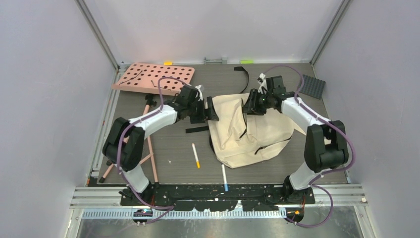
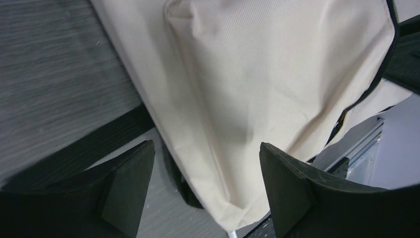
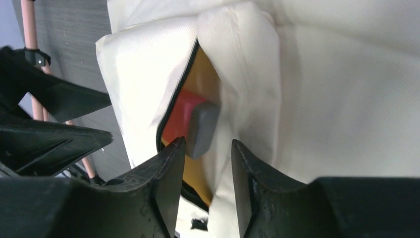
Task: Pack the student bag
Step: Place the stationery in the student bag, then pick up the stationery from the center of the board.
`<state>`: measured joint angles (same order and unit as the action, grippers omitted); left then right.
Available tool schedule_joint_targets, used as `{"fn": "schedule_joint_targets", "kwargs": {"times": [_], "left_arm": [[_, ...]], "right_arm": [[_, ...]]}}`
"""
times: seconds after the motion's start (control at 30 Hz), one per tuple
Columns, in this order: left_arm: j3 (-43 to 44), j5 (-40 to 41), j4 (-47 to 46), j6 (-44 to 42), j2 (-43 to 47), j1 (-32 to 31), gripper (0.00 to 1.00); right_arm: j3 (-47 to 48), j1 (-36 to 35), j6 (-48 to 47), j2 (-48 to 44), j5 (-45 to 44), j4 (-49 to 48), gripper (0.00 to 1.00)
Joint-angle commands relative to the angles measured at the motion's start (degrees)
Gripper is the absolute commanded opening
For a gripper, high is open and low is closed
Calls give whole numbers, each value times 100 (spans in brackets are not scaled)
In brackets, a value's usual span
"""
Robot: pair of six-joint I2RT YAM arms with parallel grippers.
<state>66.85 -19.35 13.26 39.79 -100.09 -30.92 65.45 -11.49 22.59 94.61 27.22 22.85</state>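
The cream student bag (image 1: pixel 252 131) lies in the middle of the table, its zipped mouth toward the far side. In the right wrist view the mouth (image 3: pixel 173 106) gapes, showing a yellow inside and a red and grey block (image 3: pixel 198 124) poking out. My right gripper (image 3: pixel 207 163) is partly open at that mouth, with the block's grey end and a fold of bag cloth between its fingertips. My left gripper (image 2: pixel 208 173) is open at the bag's left corner (image 2: pixel 237 124), and the cloth hangs beyond its fingers. In the top view the left gripper (image 1: pixel 211 110) and right gripper (image 1: pixel 249 105) face each other across the bag's top.
A white and yellow pen (image 1: pixel 196 155) and a white and blue pen (image 1: pixel 224 177) lie near the front. The pink perforated board (image 1: pixel 153 77) is at the back left, with pink rods (image 1: pixel 150 148) beside the left arm. A dark grey mat (image 1: pixel 313 86) is at the back right and a black strap (image 1: pixel 242 74) behind the bag.
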Motion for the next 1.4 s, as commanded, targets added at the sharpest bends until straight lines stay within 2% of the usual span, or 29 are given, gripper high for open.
{"fn": "schedule_joint_targets", "kwargs": {"times": [0.0, 0.17, 0.27, 0.4, 0.5, 0.6, 0.73, 0.9, 1.37], "left_arm": [[-368, 917, 416, -686, 1034, -99, 80], [-882, 1780, 1199, -634, 1682, -507, 78], [-1182, 2119, 1606, -237, 1850, -686, 72], [-1639, 2447, 1598, 448, 2142, -989, 61], [-1817, 2694, 1685, 782, 2128, -1154, 56], [-1900, 2821, 1715, 970, 2050, -1253, 53], [-1953, 2854, 1594, 1040, 1892, -1306, 56], [-1916, 2939, 1534, 1018, 1655, -1390, 53], [-1886, 2996, 1614, 875, 1198, -1391, 32]], "right_arm": [[-162, 268, -40, -904, -801, -35, 48], [-172, 381, -300, -1566, -1325, 170, 52], [-40, 384, -449, -1763, -1526, 319, 52], [52, 384, -429, -1829, -1681, 363, 52], [59, 380, -302, -1850, -1741, 350, 52], [18, 384, -222, -1887, -1736, 317, 52], [-119, 384, -136, -1966, -1728, 268, 52], [-256, 384, -72, -2051, -1730, 256, 51], [-266, 384, -41, -2046, -1760, 267, 51]]}}
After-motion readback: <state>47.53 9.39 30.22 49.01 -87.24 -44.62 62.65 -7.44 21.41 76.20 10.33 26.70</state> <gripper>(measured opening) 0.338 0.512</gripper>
